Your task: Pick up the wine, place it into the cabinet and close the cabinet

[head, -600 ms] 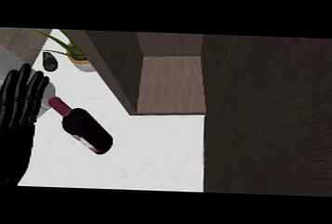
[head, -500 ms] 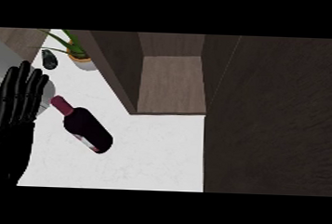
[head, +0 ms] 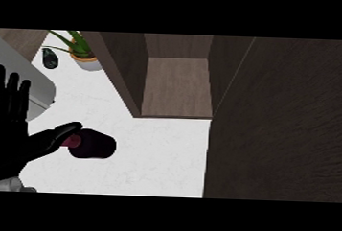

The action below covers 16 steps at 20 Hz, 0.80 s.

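Observation:
The wine bottle (head: 94, 144), dark with a reddish neck, stands tipped on the white counter (head: 158, 155) and looks short, its neck leaning toward me. My left hand (head: 14, 140) is at the view's left with its fingers straight up. Its thumb reaches right and lies across the bottle's neck. The fingers are not curled round the bottle. The cabinet (head: 179, 84) stands open at the back, its inside shelf bare. Its dark door (head: 280, 121) is swung out and fills the right side. My right hand does not show.
A potted green plant (head: 80, 52) and a small dark object (head: 49, 60) stand at the back left. A grey rounded appliance edge (head: 37, 86) lies behind my left hand. White counter stretches between the bottle and the cabinet.
The bottle has turned and now looks shorter, standing lower in the view. My left hand's thumb has moved out onto its neck.

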Tool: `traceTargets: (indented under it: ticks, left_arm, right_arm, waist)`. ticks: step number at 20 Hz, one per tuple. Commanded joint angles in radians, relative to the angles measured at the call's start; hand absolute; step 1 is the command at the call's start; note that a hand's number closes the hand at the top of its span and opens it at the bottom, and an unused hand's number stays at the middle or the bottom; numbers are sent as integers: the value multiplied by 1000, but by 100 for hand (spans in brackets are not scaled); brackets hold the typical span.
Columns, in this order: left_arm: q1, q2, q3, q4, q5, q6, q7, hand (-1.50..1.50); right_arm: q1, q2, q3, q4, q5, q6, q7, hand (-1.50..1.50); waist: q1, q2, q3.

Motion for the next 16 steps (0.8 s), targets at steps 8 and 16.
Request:
traceTargets:
  ticks: [8,16]
  left_arm:
    - [-282,57,-11,-107,-198,186,478,-150]
    - [-322,41,-55,-109,-328,230,591,-150]
  right_arm:
    - [-82,-26,23,-258,-52,-54,348,-150]
    - [-224,-40,20,-371,-61,-148,601,-150]
  waist:
    - [8,1,-2]
    - [5,-1,-2]
